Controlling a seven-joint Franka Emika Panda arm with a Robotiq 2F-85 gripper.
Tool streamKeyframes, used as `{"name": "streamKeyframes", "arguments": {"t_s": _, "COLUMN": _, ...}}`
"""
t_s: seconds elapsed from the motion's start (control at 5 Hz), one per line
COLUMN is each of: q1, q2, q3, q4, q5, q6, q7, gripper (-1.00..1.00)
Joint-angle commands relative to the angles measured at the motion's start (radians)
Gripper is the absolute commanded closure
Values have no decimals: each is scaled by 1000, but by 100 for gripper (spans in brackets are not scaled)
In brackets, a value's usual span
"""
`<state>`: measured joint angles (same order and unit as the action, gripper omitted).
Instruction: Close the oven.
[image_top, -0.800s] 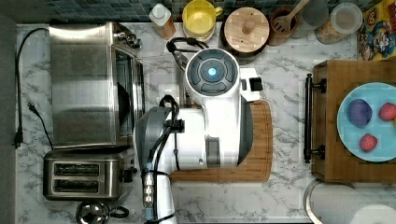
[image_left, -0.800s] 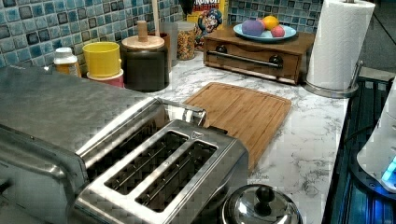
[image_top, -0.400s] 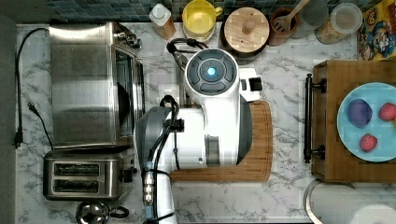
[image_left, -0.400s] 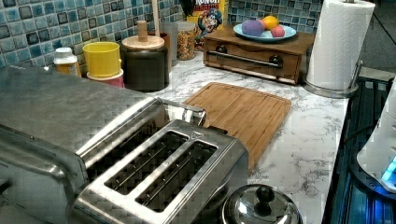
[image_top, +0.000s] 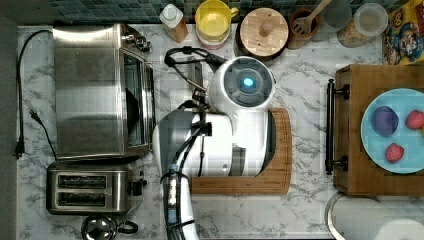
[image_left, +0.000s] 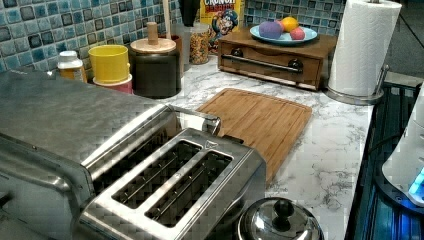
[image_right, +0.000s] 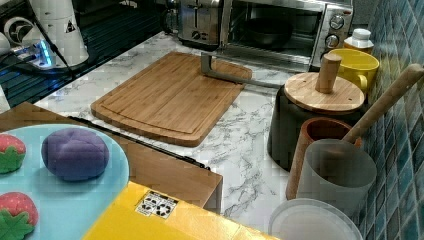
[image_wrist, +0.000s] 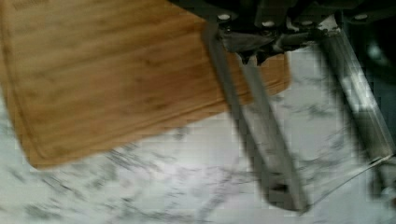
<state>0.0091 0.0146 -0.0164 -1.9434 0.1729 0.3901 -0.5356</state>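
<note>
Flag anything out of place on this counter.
The oven door hangs open, dropped flat toward the cutting board, with its handle over the board's edge. A dark pan sits inside. Nothing looks spilled or damaged.

In the top view my arm (image_top: 220, 145) hangs over the cutting board (image_top: 280, 175), with the oven (image_top: 95, 90) at the top view's left and the toaster (image_top: 87, 187) just below it

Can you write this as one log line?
oven: door down, open | handle: at cutting board edge | arm: over cutting board
</note>
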Motion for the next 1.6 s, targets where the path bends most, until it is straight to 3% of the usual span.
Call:
{"name": "streamKeyframes", "arguments": {"t_s": 0.2, "q1": -115, "q2": 47, "q3": -126, "q4": -71, "q5": 340, "q6": 72, "q7": -540, "gripper": 100}}
{"name": "streamKeyframes", "arguments": {"t_s": 0.4, "q1": -80, "q2": 169, "q3": -163, "q4": 27, "q5": 466, "q6": -68, "q7": -770, "gripper": 100}}
{"name": "streamKeyframes", "arguments": {"t_s": 0.6, "q1": -81, "q2": 231, "q3": -118, "q4": 49, "q5": 491, "q6": -94, "q7": -872, "gripper": 100}}
{"name": "streamKeyframes", "arguments": {"t_s": 0.8, "q1": -67, "q2": 238, "q3": -92, "q4": -13, "q5": 542, "q6": -20, "q7": -999, "gripper": 100}}
{"name": "streamKeyframes", "arguments": {"t_s": 1.0, "q1": -76, "q2": 222, "q3": -75, "q4": -81, "q5": 672, "q6": 94, "q7": -1121, "gripper": 100}}
{"name": "streamKeyframes", "arguments": {"t_s": 1.2, "q1": -65, "q2": 245, "q3": -61, "q4": -100, "q5": 692, "q6": 195, "q7": -1155, "gripper": 100}}
{"name": "streamKeyframes", "arguments": {"t_s": 1.6, "q1": -41, "q2": 376, "q3": -38, "q4": -49, "q5": 601, "q6": 265, "q7": -1063, "gripper": 100}}
